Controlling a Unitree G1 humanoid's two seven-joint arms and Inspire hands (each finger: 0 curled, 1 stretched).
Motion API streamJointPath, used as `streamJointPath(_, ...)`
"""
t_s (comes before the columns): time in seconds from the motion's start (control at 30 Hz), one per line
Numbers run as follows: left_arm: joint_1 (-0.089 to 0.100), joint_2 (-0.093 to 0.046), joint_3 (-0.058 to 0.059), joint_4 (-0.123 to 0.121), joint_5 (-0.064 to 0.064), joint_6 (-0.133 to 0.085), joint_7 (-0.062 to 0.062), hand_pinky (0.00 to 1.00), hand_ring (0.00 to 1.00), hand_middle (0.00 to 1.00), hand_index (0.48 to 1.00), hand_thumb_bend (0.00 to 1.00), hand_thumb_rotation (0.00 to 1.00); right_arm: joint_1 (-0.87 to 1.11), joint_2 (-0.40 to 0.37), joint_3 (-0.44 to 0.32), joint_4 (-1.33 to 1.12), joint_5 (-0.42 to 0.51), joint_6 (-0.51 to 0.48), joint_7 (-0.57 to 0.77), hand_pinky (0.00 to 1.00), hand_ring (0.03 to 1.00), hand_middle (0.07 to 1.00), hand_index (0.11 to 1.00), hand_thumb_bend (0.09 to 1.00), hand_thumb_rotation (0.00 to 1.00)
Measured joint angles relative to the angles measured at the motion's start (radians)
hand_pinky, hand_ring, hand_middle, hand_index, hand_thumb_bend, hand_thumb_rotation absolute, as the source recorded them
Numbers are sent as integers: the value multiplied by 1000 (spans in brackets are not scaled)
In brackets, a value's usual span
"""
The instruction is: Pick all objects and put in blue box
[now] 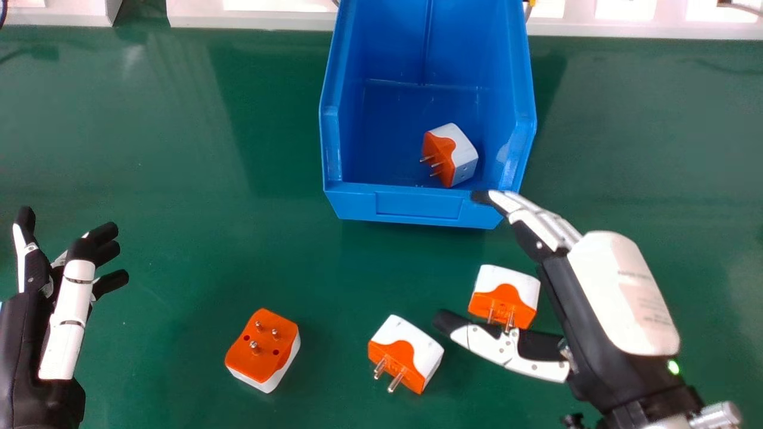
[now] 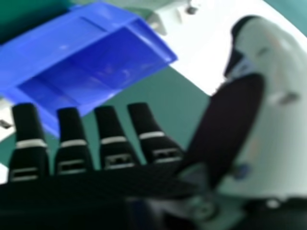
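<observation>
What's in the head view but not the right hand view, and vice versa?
Head view: four orange-and-white plug adapters, one in the open blue plastic box, three on the green tabletop; also the left hand.
Right hand view: the black inner side of the right hand's fingers, lined up.
Both: box, tabletop, right hand, white surface beyond the table.

Blue box [image 1: 357, 205]: open-topped, holding 1 orange-white adapter [image 1: 462, 156], pins leftward.
Left adapter [image 1: 271, 358]: orange face up, 3 pins upright.
Middle adapter [image 1: 418, 347]: orange-white, on its side, pins nearward.
Right adapter [image 1: 508, 279]: orange-white, partly hidden, probably likewise.
</observation>
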Motion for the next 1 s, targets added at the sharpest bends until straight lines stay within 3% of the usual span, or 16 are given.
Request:
streamJointPath(0.2,-1,0,1,0,0,0,0,745,826,825,826,516,792,-14,-12,-26,122,-41,-20,-32,668,785,814,794,465,470)
streamJointPath(0.4,-2,1,1,1,1,0,-1,747,827,826,826,500,804,-87,-14,-34,237,-72,-17,-44,647,769,804,787,481,446)
streamJointPath(0.57,-4,2,2,1,1,1,-3,741,823,825,828,515,802,-158,-16,-32,328,-93,-14,-52,648,768,801,784,477,468)
streamJointPath(0.73,-6,4,3,2,3,2,-3,745,824,824,826,520,807,-216,-16,-25,392,-105,5,-57,645,761,787,774,489,420)
streamJointPath(1.0,-14,8,5,2,3,5,-5,757,835,832,834,512,814,-294,-17,0,491,-116,28,-62,628,749,781,772,478,458)
